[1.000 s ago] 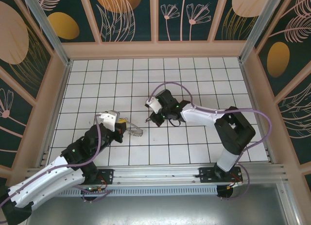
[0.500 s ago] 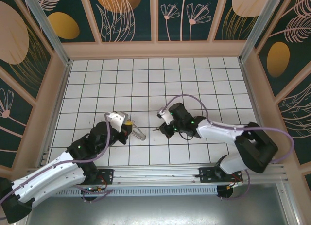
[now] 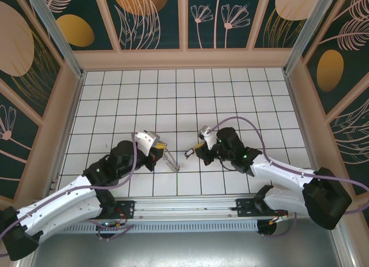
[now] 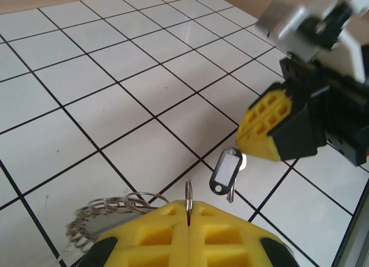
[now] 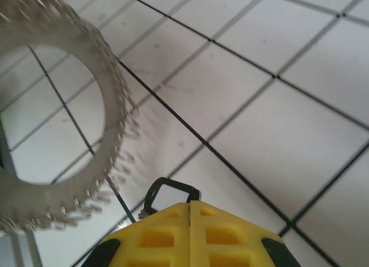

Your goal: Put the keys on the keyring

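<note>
**Yellow fingers clamped on both sides; key and ring brought close**

Left gripper (image 4: 189,205) is seen pinched shut on the rim of the keyring (image 3: 170,161). Right gripper (image 5: 190,205) is clamped on the black-framed tag of the key (image 4: 226,172). Over the last second both wrists were shifted toward 3 o'clock in the top view. The ring was turned only a little and hangs toward 5 o'clock of its gripper. The key is held near the ring, at its 2 o'clock, not touching. Threading is not yet begun; alignment is judged the step in hand.
</note>
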Robot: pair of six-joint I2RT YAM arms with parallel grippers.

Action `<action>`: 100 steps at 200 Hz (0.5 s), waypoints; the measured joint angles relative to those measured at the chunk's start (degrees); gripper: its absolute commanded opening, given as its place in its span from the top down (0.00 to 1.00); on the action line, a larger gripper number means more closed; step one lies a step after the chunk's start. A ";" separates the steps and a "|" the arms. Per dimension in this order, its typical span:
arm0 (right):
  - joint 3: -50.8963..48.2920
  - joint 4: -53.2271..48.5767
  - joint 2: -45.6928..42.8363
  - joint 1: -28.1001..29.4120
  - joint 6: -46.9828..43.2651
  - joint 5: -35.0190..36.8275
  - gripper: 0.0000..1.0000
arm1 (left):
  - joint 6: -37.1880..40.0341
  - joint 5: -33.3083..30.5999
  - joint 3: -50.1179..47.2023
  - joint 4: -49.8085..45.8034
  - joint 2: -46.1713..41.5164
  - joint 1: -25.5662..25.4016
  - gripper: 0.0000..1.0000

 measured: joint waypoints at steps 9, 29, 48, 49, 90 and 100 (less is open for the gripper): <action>-1.86 0.57 0.09 0.28 1.64 1.27 1.00 | 0.00 0.11 0.02 0.39 0.52 0.00 1.00; -4.26 1.33 0.98 1.16 4.13 4.02 1.00 | 0.13 0.81 0.02 0.92 1.55 0.00 1.00; -4.52 1.73 2.78 1.44 5.68 6.49 1.00 | 0.17 0.90 0.02 1.09 1.75 0.00 1.00; -4.55 1.75 2.93 1.44 5.84 6.67 1.00 | 0.17 0.90 0.02 1.11 1.75 0.00 1.00; -4.55 3.61 7.06 1.55 7.87 9.90 0.94 | 0.17 1.36 0.04 2.21 1.84 0.00 1.00; -4.68 4.70 7.85 1.55 8.39 10.36 0.88 | 0.15 1.51 0.04 2.23 1.84 0.00 1.00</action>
